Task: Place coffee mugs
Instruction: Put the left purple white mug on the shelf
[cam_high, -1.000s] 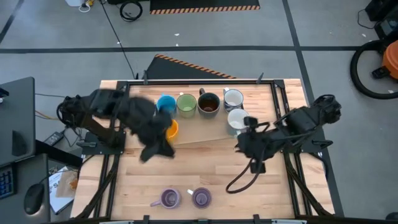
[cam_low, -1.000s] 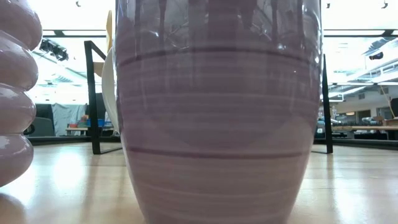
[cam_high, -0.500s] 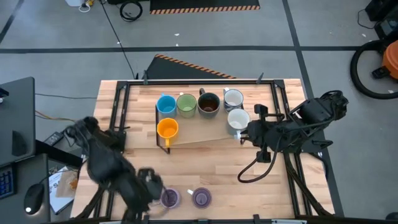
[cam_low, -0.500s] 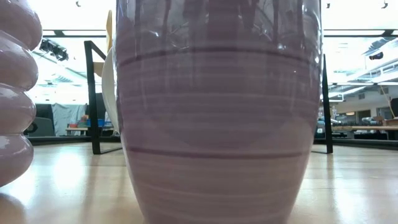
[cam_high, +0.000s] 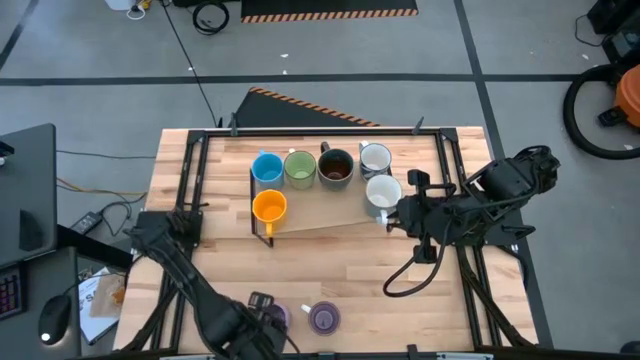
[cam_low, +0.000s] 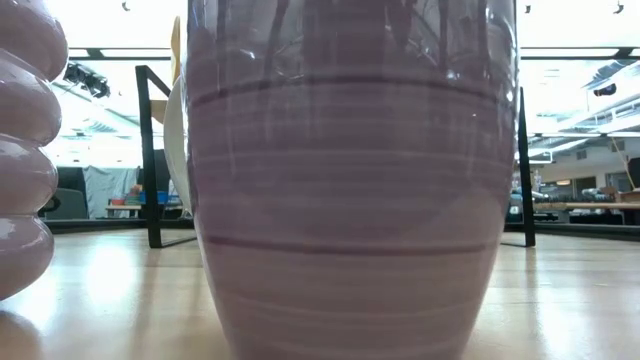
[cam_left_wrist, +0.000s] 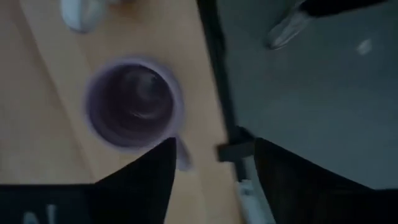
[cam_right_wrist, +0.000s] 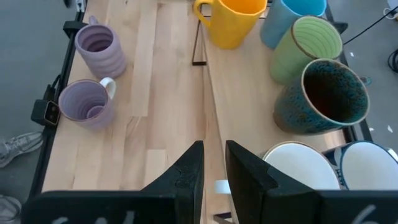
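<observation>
Six mugs stand at the far side: blue (cam_high: 267, 167), green (cam_high: 299, 168), dark brown (cam_high: 335, 168), two white (cam_high: 375, 158) (cam_high: 382, 192), and orange (cam_high: 269, 207). Two purple mugs stand at the near edge, the right one (cam_high: 322, 317) in full view and the left one (cam_high: 274, 318) partly under my left gripper (cam_high: 262, 312). In the left wrist view that gripper (cam_left_wrist: 214, 165) is open above the left purple mug (cam_left_wrist: 134, 102), its fingers beside the mug's handle and over the table's near edge. My right gripper (cam_right_wrist: 214, 165) is narrowly open, just right of the nearer white mug (cam_right_wrist: 298, 168).
A thin dark frame (cam_high: 262, 228) and a pale board (cam_high: 320, 222) lie under the far mugs. Dark rails (cam_high: 192, 190) run along the table's sides. In the low view the right purple mug (cam_low: 350, 180) fills the picture, with the ribbed one (cam_low: 20, 150) at its edge. Bare wood lies mid-table (cam_high: 330, 265).
My left arm has swung fast from over the orange mug toward the table's near edge and now stands over the left purple mug. The orange mug is uncovered and stands where it was. My right gripper drew back a little toward the right edge, then kept still.
</observation>
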